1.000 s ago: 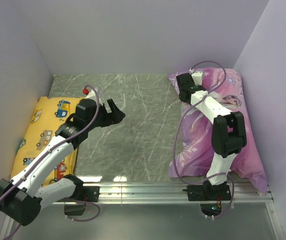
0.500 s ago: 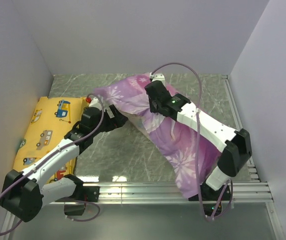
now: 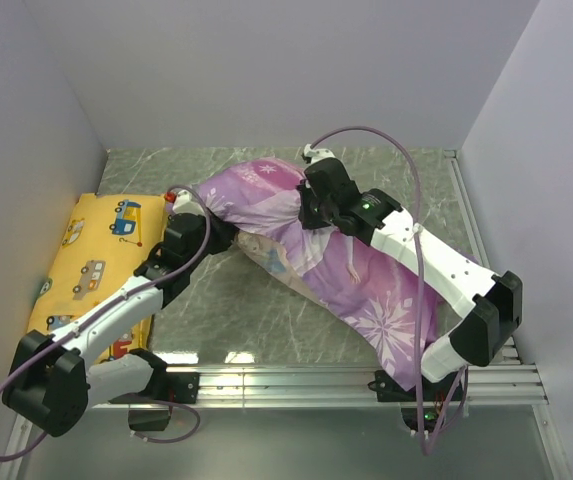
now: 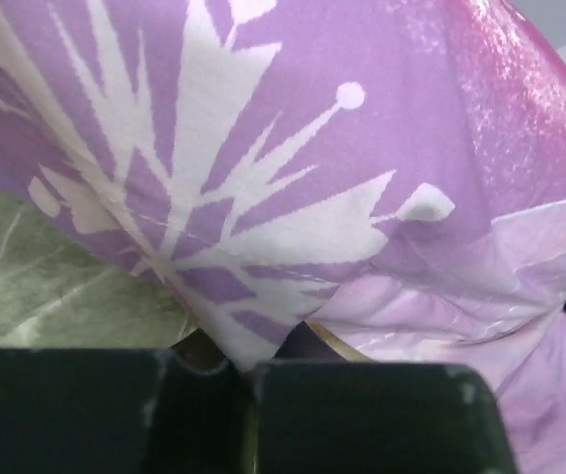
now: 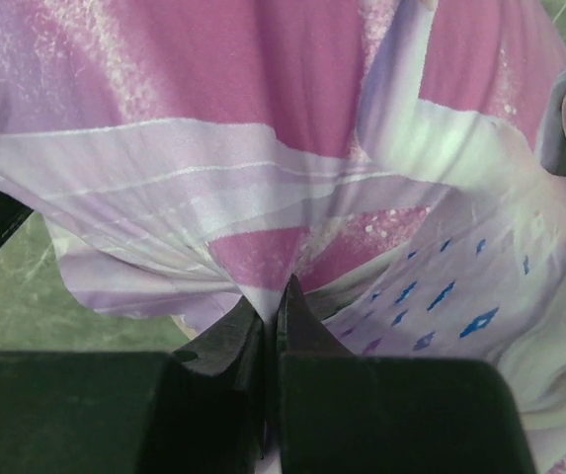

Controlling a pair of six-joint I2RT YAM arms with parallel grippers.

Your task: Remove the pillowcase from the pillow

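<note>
Where the top view gives only the overall lay, the wrist views give the grips: left gripper [image 4: 250, 363] fingers narrow, a fold of the pillowcase [image 3: 366, 290] drawn down between the tips; right gripper [image 5: 273, 294] fingers pinched tight on a gathered tuck of printed fabric. From above, case plump, held up off the table [image 3: 266, 300], long axis diagonal, far-left to near-right. Left pinch at far-left end, right pinch on top, short of mid-length. Yellow pillow [image 3: 86, 260] left, under left arm.
</note>
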